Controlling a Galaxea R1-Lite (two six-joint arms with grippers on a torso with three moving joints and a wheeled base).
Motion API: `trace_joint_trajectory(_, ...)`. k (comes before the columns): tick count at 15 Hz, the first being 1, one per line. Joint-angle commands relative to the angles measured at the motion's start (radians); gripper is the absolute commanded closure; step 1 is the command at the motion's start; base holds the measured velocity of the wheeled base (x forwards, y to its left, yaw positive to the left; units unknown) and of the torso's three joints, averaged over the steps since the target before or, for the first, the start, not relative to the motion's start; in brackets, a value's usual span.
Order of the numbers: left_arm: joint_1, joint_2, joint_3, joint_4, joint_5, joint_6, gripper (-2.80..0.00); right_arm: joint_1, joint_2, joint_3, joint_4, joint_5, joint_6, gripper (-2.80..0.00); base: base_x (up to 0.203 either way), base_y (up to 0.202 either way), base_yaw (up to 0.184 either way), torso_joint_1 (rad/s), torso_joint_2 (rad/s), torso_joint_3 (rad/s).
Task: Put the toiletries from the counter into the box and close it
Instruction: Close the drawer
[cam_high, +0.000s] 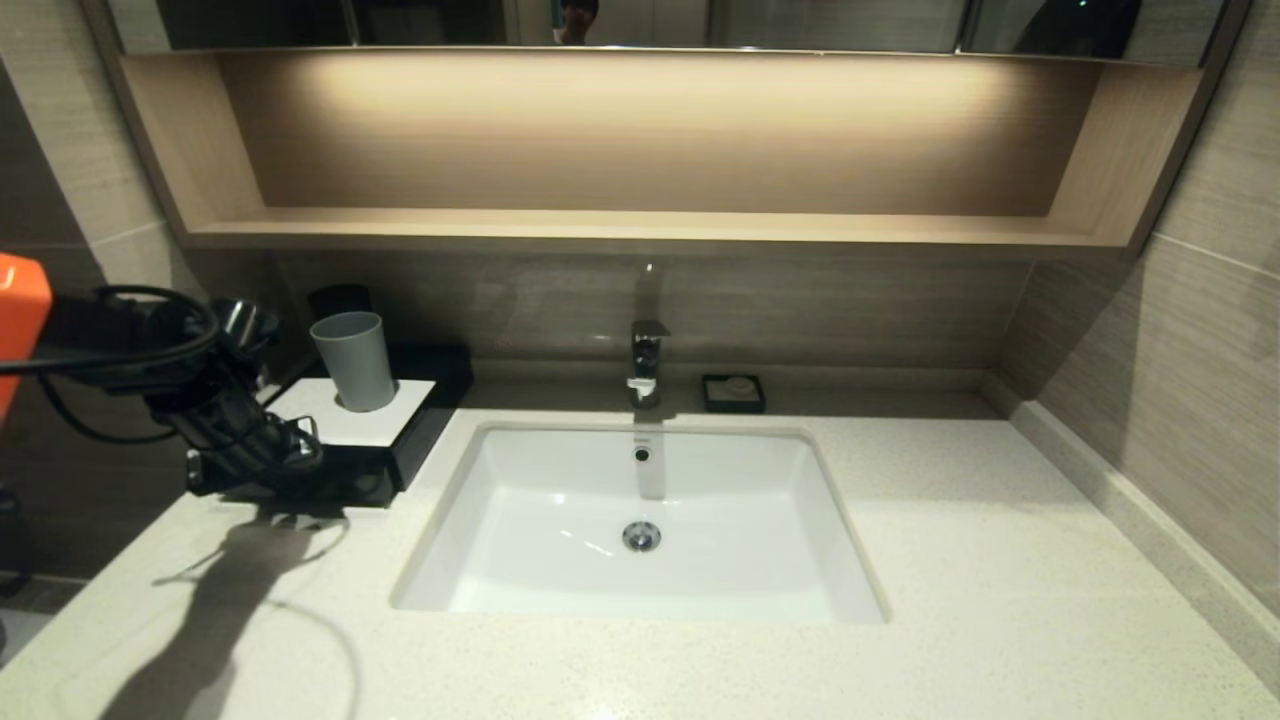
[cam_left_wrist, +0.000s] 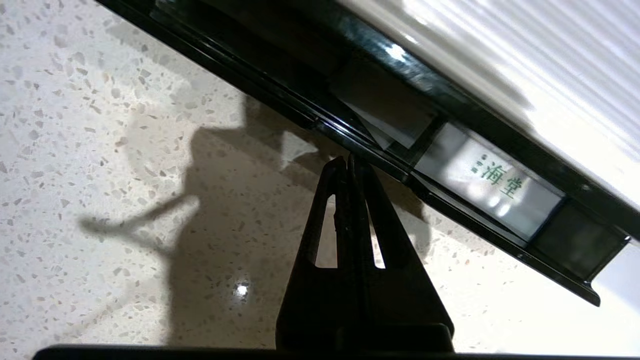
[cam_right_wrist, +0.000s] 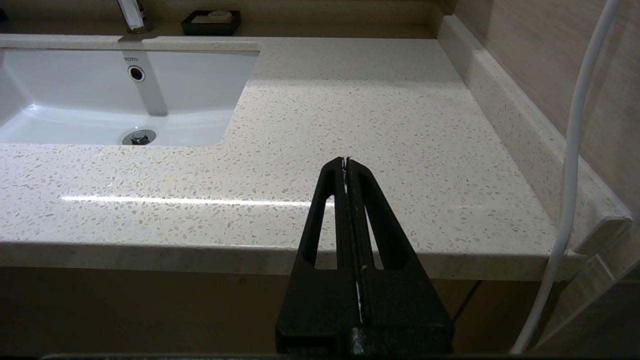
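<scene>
The black box (cam_high: 425, 425) with its white top panel (cam_high: 330, 420) stands at the counter's (cam_high: 1000, 560) back left. Its drawer (cam_left_wrist: 500, 234) sticks out a little. In the gap a white sachet (cam_left_wrist: 492, 182) with green print lies beside a clear wrapper (cam_left_wrist: 387, 127). My left gripper (cam_left_wrist: 348, 159) is shut and empty, tips against the drawer's front rim. In the head view the left arm (cam_high: 240, 440) covers the box's front. My right gripper (cam_right_wrist: 346, 161) is shut and empty. It hangs just off the counter's (cam_right_wrist: 350, 100) front edge, right of the sink.
A grey cup (cam_high: 355, 360) stands on the box's top. The white sink (cam_high: 560, 600) fills the middle, with a faucet (cam_high: 645, 365) and a black soap dish (cam_high: 733, 392) behind it. A wooden shelf (cam_high: 640, 228) runs above. A white cable (cam_right_wrist: 570, 150) hangs by the right wall.
</scene>
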Motion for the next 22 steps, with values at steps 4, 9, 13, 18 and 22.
trace_joint_trajectory(4,-0.002,0.028,-0.038,0.011,0.003,-0.015,0.00,0.000,0.001,0.002,0.000,0.000,0.000,0.00,0.000,0.000,0.000,0.000,0.00,0.000)
trace_joint_trajectory(9,-0.002,0.038,-0.040,0.008,0.002,-0.015,0.00,0.000,0.001,0.002,0.000,0.000,0.000,0.00,0.000,0.000,0.000,0.000,0.00,0.000)
trace_joint_trajectory(13,-0.003,0.054,-0.053,0.004,0.001,-0.016,0.00,0.000,0.001,0.002,0.000,0.000,0.000,0.00,0.000,0.000,0.000,0.000,0.00,0.000)
trace_joint_trajectory(18,-0.004,0.062,-0.067,0.004,0.001,-0.017,0.00,0.000,0.001,0.000,0.000,0.000,0.000,0.00,0.000,0.000,0.000,0.000,0.00,0.000)
trace_joint_trajectory(22,-0.012,0.061,-0.068,0.004,0.001,-0.020,0.00,0.000,0.001,0.001,-0.001,0.000,0.000,0.00,0.000,0.000,0.000,0.000,0.00,0.000)
